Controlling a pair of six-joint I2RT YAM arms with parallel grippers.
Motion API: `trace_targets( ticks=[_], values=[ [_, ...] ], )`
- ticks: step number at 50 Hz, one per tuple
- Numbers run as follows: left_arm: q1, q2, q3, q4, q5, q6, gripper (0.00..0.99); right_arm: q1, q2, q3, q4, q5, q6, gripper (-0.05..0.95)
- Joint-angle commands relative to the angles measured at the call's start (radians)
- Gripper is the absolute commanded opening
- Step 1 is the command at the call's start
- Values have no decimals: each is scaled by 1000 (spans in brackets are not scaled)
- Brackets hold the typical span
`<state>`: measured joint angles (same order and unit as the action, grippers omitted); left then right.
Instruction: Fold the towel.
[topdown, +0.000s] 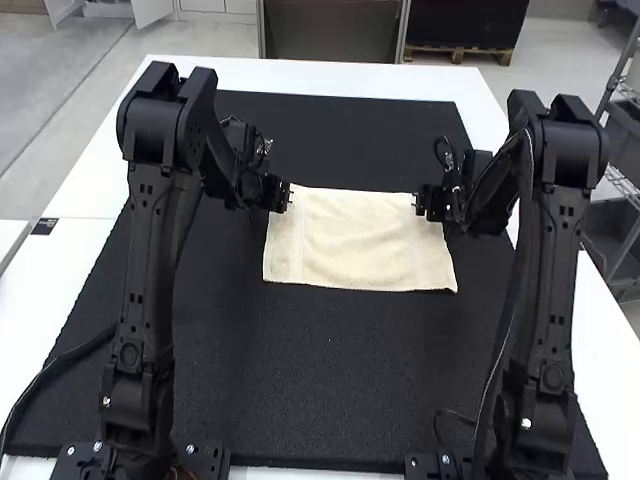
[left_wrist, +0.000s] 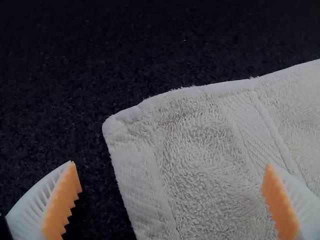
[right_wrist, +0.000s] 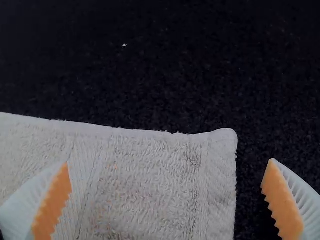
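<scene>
1 towel (topdown: 360, 245) on 1 mat (topdown: 320, 370); 1 left gripper (topdown: 287, 197), 1 right gripper (topdown: 417, 204), jaws wide.

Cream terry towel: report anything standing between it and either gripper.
Nothing visible stands between the cream terry towel and the left gripper or right gripper. Each has open fingers, one over the towel, the other over the black mat.

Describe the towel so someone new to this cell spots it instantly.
Start at the white table, then the big black mat on it. On the mat's far half, between the left pincer and right pincer, lies the towel: a flat, wide rectangle. Its cream, fuzzy pile sets it apart from the black around it.
</scene>
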<state>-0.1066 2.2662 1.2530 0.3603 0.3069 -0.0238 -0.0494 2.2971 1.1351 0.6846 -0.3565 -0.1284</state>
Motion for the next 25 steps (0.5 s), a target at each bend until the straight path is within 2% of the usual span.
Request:
trace_targets(
  ticks=[1, 8, 11, 14, 16, 20, 25],
  values=[
    [-2, 13, 20, -3, -2, -15, 846, 8, 21, 12, 0, 30, -19, 902],
    [-2, 13, 22, -3, -2, -15, 846, 10, 27, 22, -3, 36, -20, 897],
    [-2, 13, 22, -3, -2, -15, 841, 8, 32, 28, -10, 34, -22, 795],
    [-2, 13, 22, -4, -2, -15, 744, 5, 33, 28, -11, 33, -22, 666],
    [-2, 13, 20, -3, -2, -16, 638, 3, 33, 28, -11, 33, -22, 605],
    [-2, 13, 20, -1, -2, -24, 497, 5, 33, 29, -22, 33, -31, 531],
    [-1, 13, 20, -3, -2, -25, 375, 8, 33, 32, -43, 33, -48, 466]
  ],
)
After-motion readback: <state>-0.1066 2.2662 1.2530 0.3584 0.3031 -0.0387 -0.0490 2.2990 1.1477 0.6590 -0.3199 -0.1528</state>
